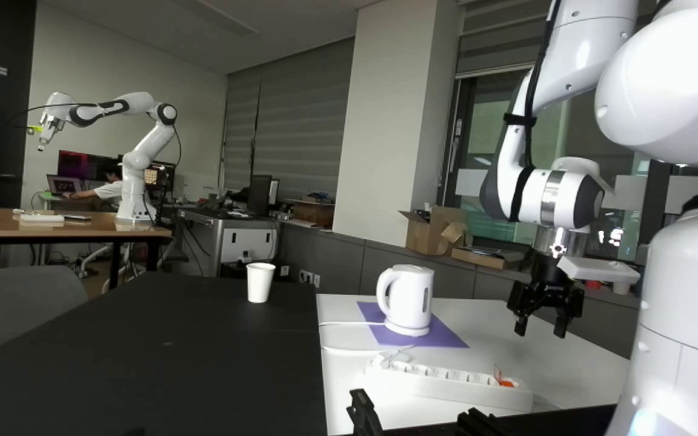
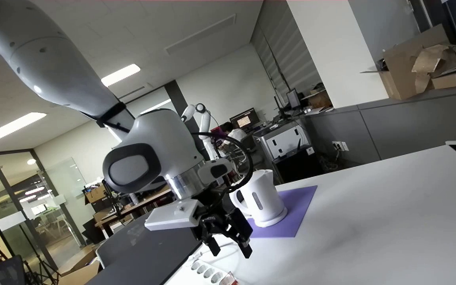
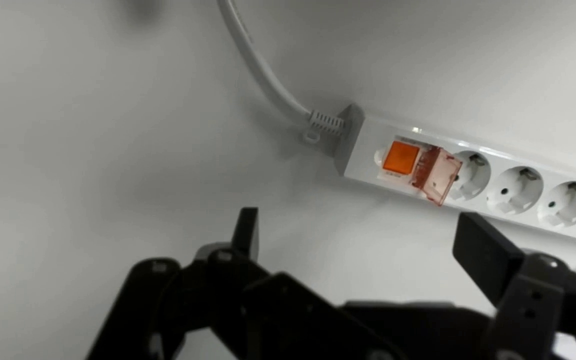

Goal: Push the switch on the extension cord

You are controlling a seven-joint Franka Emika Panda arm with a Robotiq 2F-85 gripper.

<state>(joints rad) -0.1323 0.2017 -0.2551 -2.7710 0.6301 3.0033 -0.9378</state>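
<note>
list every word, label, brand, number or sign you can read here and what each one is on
No text is legible in any view.
Extension cord: fine print beside the orange switch, too small to read.
White cable: what looks like faint print, too blurred to read.
Gripper: a small pale mark on its dark body, too small to read.
Background monitor: lit screen, contents too small to read.

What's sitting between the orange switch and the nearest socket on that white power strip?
A see-through reddish flip cover, standing open beside the orange switch and partly overlapping the nearest socket as the wrist view shows it.
</note>
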